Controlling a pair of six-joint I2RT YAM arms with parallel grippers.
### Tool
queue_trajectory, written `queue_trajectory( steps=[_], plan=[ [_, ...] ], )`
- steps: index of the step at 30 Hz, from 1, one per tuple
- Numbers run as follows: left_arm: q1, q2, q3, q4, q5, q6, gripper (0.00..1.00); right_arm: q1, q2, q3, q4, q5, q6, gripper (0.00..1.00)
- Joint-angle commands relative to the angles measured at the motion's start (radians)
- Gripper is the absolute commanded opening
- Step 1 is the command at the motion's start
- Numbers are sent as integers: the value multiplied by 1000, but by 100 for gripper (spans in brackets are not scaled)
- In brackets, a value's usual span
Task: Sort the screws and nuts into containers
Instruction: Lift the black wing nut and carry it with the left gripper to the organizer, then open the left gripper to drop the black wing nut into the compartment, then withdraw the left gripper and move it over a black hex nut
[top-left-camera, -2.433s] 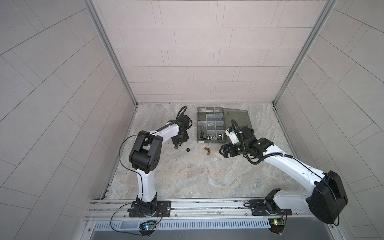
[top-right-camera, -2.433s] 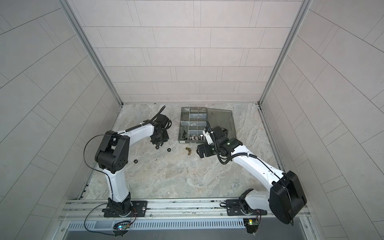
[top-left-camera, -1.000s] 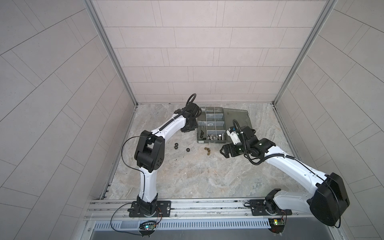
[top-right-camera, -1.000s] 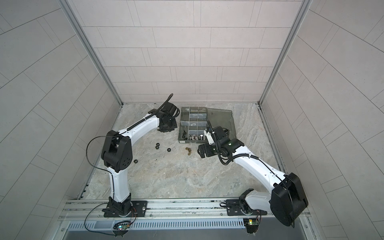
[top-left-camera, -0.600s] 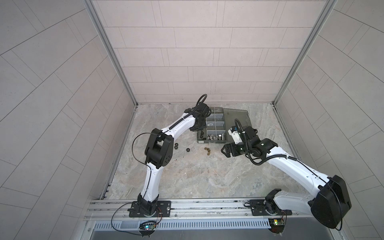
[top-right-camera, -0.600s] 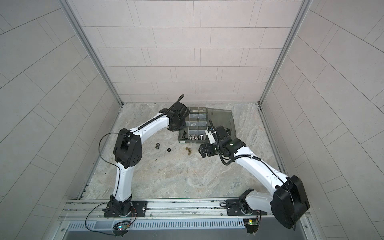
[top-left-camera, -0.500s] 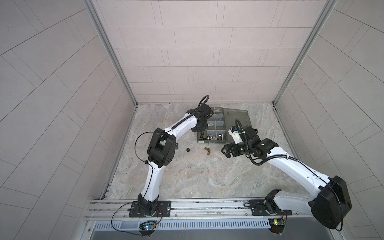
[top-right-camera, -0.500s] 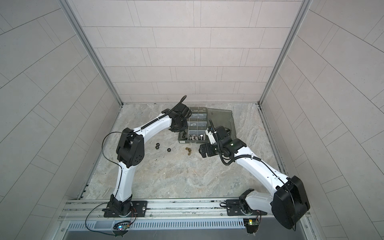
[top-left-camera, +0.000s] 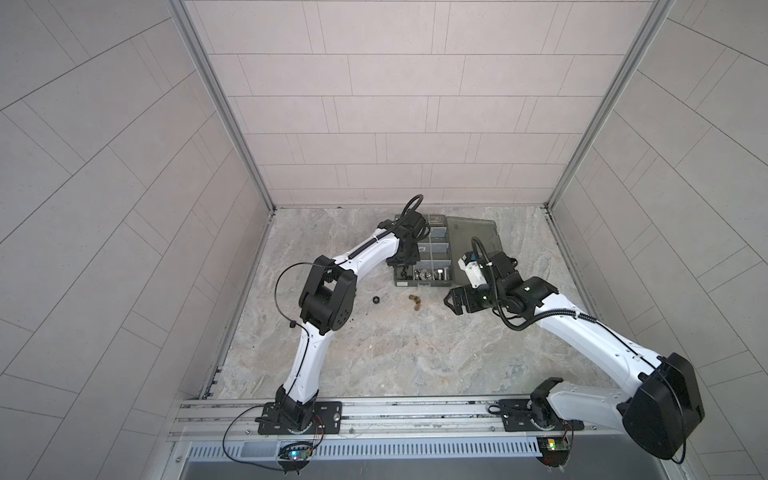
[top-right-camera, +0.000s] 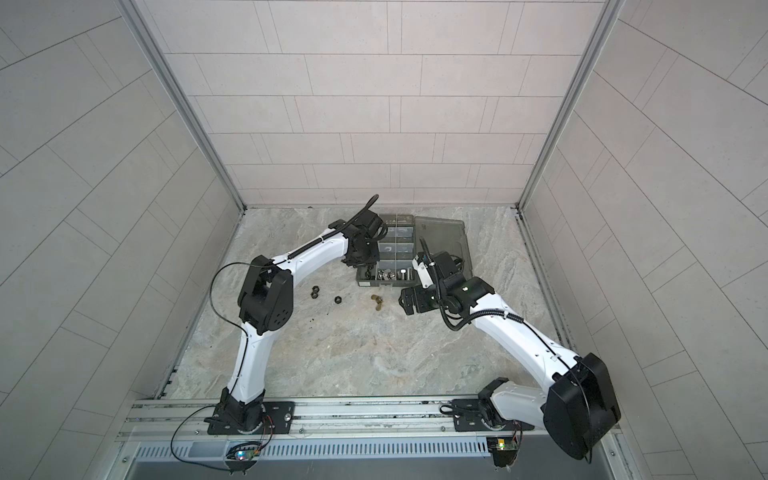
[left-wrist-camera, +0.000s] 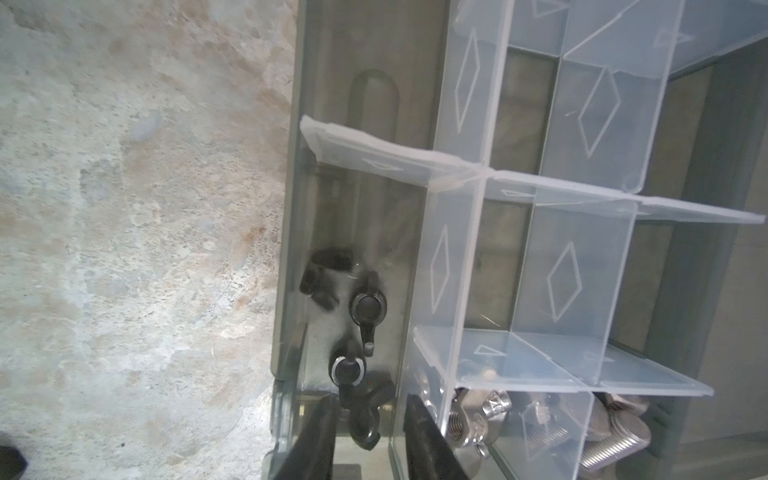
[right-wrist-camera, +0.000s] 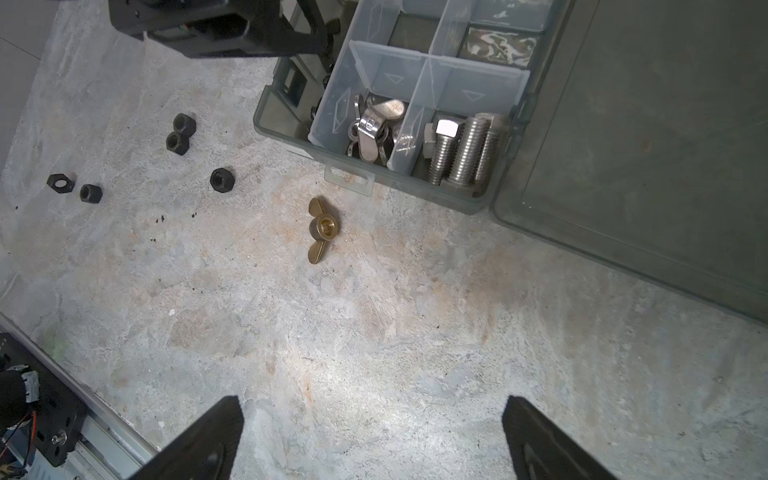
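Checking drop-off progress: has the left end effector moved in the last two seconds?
Yes. In a top view the left end effector has shifted right, from beside the organizer box to over its left column.

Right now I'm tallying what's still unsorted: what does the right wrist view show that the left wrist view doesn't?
Right wrist only: the brass wing nut and black hex nuts loose on the table. Left wrist only: black wing nuts in the organizer box, in its edge compartment. Both: silver wing nuts and bolts already in compartments.
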Motion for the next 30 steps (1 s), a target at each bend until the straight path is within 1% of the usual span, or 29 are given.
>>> queue_trajectory(
  steps=[1, 6, 9, 16, 20, 24, 26, 30],
  plan=[
    [-4, -56, 1, -4, -9, 7, 34, -3, -21, -6, -23, 11, -9, 99],
    [-1, -154, -58, 0, -43, 17, 35, -4, -21, -3, -21, 10, -4, 99],
    [16, -241, -149, 15, -65, 19, 35, -3, -19, 0, -15, 8, 2, 99],
    [107, -467, -473, 77, -78, 12, 36, 14, -17, 5, 3, -12, 24, 99],
    [165, -552, -642, 112, -79, 12, 36, 43, -13, 14, 5, -3, 35, 99],
    [205, -578, -738, 135, -71, 20, 41, 70, -13, 16, 5, 9, 48, 99],
    [218, -571, -760, 140, -60, 28, 42, 82, -15, 15, 4, 18, 54, 99],
    [217, -563, -787, 163, -14, 29, 43, 98, -19, 14, 0, 29, 60, 99]
  ],
)
